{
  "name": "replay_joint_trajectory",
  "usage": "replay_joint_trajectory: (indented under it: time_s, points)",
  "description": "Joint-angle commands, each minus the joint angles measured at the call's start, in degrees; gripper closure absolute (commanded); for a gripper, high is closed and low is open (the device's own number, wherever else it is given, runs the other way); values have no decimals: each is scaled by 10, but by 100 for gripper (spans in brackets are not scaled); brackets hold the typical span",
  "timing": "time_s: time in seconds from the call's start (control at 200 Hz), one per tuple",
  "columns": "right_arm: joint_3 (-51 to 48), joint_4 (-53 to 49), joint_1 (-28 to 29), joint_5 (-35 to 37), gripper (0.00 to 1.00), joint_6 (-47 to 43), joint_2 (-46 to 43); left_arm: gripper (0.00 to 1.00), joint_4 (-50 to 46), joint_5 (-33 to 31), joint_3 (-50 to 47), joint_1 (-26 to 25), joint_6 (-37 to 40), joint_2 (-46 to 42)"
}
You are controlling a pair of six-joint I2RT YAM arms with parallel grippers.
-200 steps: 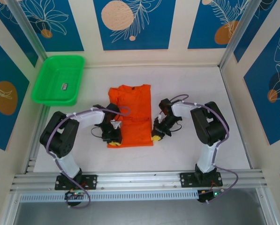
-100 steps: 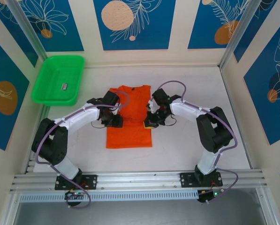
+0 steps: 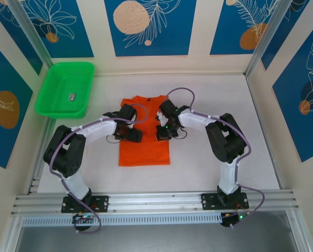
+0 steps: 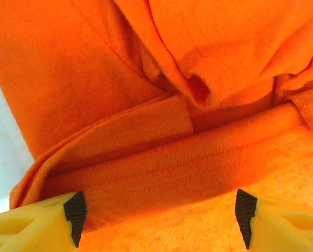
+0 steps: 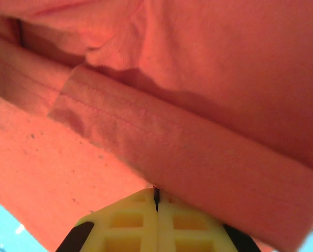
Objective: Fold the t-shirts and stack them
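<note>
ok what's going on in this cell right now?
Two arms are working on one orange t-shirt lying flat on the white table. Both grippers sit over its middle, one near each side edge. The left gripper is open over a folded band of cloth; the right gripper is shut at a fold, and whether it pinches cloth cannot be told. The green tray stands apart at far left.
</note>
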Motion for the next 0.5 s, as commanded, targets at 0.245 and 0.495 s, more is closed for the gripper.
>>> replay_joint_trajectory:
  time_s: [0.245, 0.495]
  points:
    - [67, 33, -36, 19, 100, 72, 33, 17, 16, -30, 81, 6, 6, 37]
    - [140, -2, -78, -2, 100, 120, 73, 17, -34, -19, 163, 24, 15, 29]
